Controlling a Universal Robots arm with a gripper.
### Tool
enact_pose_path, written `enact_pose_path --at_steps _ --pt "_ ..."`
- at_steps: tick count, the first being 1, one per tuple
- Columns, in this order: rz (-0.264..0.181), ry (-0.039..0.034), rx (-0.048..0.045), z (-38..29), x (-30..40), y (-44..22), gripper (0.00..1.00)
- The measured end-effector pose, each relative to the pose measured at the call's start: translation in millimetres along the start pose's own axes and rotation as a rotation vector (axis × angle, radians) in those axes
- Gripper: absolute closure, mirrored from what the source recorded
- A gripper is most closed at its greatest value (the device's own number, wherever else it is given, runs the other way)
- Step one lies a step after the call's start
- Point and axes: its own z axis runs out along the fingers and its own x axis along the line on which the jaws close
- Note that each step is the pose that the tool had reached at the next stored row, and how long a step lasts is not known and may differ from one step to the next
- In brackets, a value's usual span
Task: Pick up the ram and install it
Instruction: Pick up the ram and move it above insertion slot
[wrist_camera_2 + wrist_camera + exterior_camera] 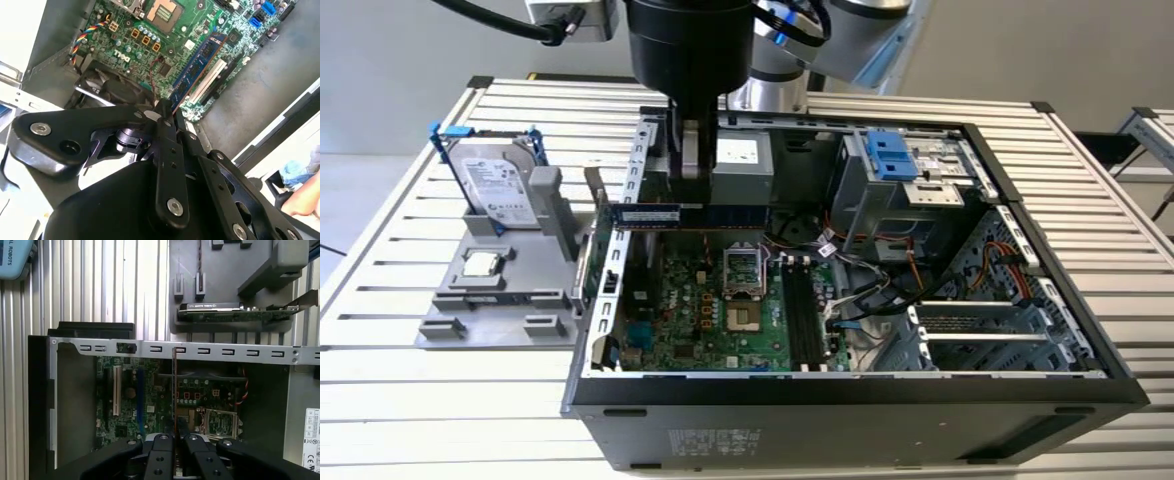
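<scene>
With the fingers [161,456] pinched on the ram [683,215], which hangs above the green board [700,320] inside the open computer case [854,395], a slight tilt could make it miss its slot [803,310].

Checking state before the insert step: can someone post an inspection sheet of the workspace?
Surface: slatted metal table carrying an open computer case and a grey fixture.
Job's things: ram held level over the motherboard, not seated.
Clutter: hard drive upright and processor chip, both on the fixture.
Grippers: gripper shut on the ram.
Cables: coloured wires inside the case; black cables on the arm.
Surroundings: second slatted table at the exterior view's right.
</scene>
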Motion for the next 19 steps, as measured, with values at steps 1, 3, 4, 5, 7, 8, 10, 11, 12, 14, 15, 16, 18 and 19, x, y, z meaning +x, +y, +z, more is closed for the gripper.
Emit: enact_pose_path --at_steps 1,3,4,5,7,8,10,11,12,14,15,16,18,19 --pt "0.0 -0.0001 0.0 0.0 0.0 -1.2 1.0" --pt "0.0 0.0 0.0 0.0 0.0 -3.7 1.0" --pt "0.001 -0.0001 -0.0001 0.0 0.0 -4.8 1.0" --pt "0.003 0.0 -0.0003 0.0 0.0 -6.0 1.0" --pt "0.008 0.0 -0.0007 -0.1 0.1 -8.2 1.0" --pt "0.012 0.0 -0.001 -0.1 0.1 -9.2 1.0" --pt "0.021 -0.0003 -0.0018 0.0 0.1 -10.7 1.0" --pt "0.027 -0.0003 -0.0022 0.0 0.1 -11.3 1.0" --pt "0.033 -0.0003 -0.0028 -0.1 0.1 -11.9 1.0" --pt "0.044 -0.0004 -0.0036 -0.1 0.1 -13.2 1.0" --pt "0.049 -0.0004 -0.004 -0.1 0.1 -13.9 1.0" --pt "0.053 -0.0004 -0.0044 -0.1 0.1 -14.5 1.0" --pt "0.063 -0.0005 -0.0052 -0.1 0.1 -15.8 1.0" --pt "0.068 -0.0005 -0.0056 -0.1 0.1 -16.6 1.0"
